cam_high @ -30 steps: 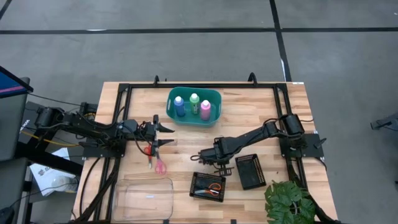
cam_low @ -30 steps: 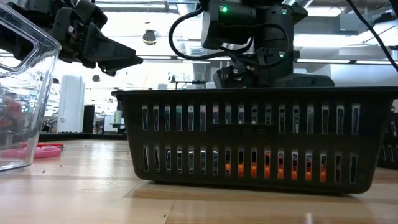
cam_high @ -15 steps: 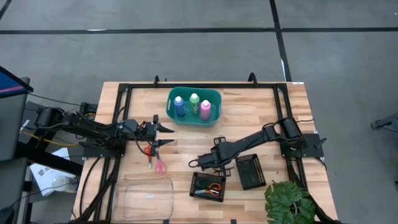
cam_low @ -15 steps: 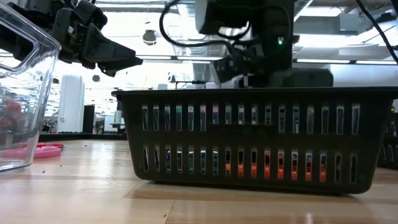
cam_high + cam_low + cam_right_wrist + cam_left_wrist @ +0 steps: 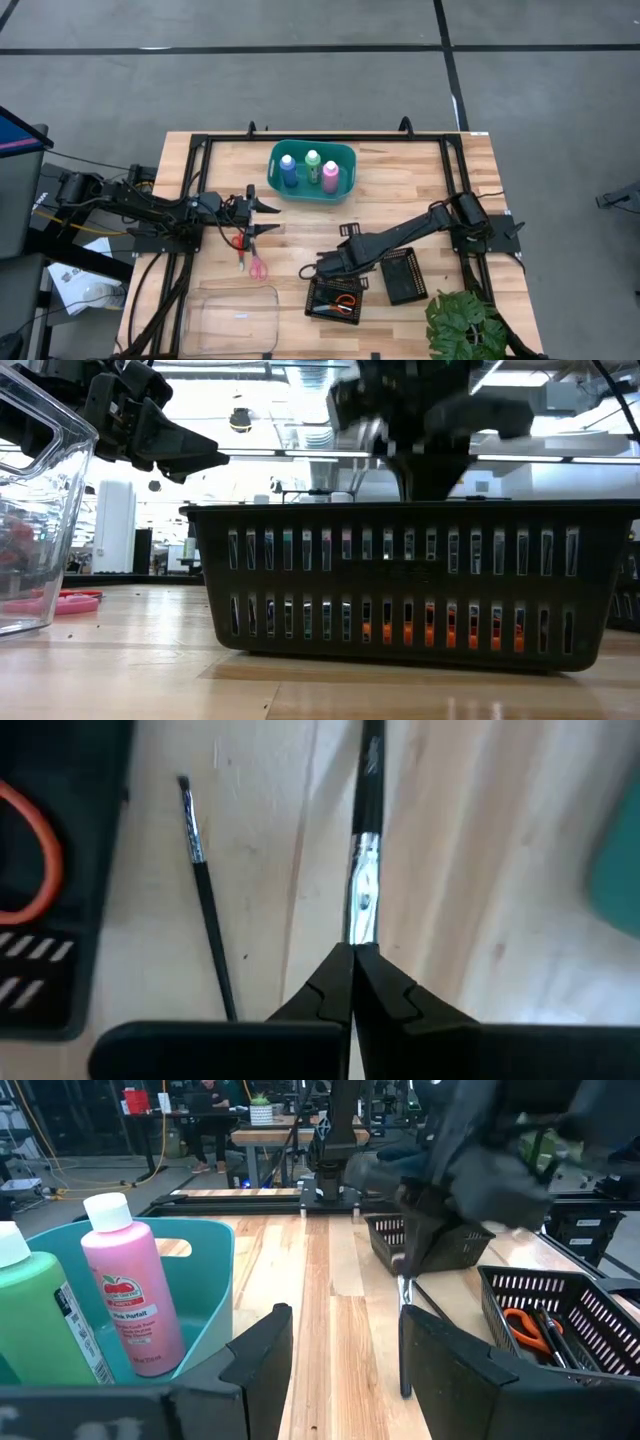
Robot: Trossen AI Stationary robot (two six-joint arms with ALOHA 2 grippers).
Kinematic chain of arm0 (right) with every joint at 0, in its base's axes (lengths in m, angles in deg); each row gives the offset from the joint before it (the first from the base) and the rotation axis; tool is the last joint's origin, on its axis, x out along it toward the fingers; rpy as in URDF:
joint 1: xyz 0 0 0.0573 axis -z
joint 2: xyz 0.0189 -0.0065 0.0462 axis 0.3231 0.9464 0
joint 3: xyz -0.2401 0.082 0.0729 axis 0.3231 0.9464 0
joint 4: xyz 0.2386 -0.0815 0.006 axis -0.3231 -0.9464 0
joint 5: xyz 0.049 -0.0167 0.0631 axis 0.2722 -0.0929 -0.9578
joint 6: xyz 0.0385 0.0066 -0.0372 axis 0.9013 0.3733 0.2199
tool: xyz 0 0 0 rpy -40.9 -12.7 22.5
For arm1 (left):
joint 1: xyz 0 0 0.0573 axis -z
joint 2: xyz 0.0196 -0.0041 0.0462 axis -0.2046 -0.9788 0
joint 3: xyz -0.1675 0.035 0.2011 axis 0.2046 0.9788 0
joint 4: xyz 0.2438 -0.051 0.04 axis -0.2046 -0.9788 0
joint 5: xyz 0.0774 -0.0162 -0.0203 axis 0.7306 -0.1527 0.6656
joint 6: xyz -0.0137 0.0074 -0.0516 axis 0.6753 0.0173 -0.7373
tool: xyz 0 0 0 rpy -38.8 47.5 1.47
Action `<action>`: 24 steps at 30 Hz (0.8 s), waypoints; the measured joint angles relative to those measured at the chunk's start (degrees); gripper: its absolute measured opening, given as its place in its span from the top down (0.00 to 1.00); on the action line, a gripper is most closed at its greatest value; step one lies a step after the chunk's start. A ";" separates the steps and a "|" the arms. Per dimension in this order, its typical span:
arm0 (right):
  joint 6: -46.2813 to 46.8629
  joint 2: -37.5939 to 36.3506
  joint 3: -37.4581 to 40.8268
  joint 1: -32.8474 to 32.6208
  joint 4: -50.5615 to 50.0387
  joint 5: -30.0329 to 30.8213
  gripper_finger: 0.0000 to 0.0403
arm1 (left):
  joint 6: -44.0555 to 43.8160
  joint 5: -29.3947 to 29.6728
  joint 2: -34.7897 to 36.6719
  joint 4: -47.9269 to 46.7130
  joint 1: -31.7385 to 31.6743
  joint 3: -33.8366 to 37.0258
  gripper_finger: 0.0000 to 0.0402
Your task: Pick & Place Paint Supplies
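Currently, scene state as follows.

Right claw [image 5: 352,952]: fingers pinched fully together on a thin dark brush [image 5: 366,870], gripped at its metal ferrule. Claw positioned over the bench [image 5: 400,180] just beside the black mesh tray [image 5: 333,298] near the front edge.
Second brush [image 5: 207,910]: lying flat on the bench, just beside the held brush, apart from it.
Left claw [image 5: 345,1342]: fingers spread partway, nothing between them. It hovers near the left edge, just beside the teal basket [image 5: 345,172].
Bottles: blue bottle [image 5: 288,172], green bottle [image 5: 312,168] and pink bottle [image 5: 330,176] stand upright in a row inside the teal basket, near the rear edge at mid-width.
Orange-handled scissors [image 5: 345,300]: inside the black mesh tray near the front edge.
Red-handled scissors [image 5: 238,243] and pink-handled scissors [image 5: 257,267]: on the bench below the left claw, toward the left edge.
Second mesh tray [image 5: 403,275]: toward the front right corner.
Clear container [image 5: 230,320]: at the front left corner.
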 joint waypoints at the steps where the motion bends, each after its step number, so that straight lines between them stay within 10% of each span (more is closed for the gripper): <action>1: 0.40 0.00 -1.27 -0.44 -1.19 0.50 1.00 | 0.00 -0.01 0.00 0.00 0.00 0.00 0.56; 24: 5.92 -0.20 -26.78 -10.64 -8.55 5.27 1.00 | -0.22 0.01 0.00 -1.98 0.74 -0.01 0.56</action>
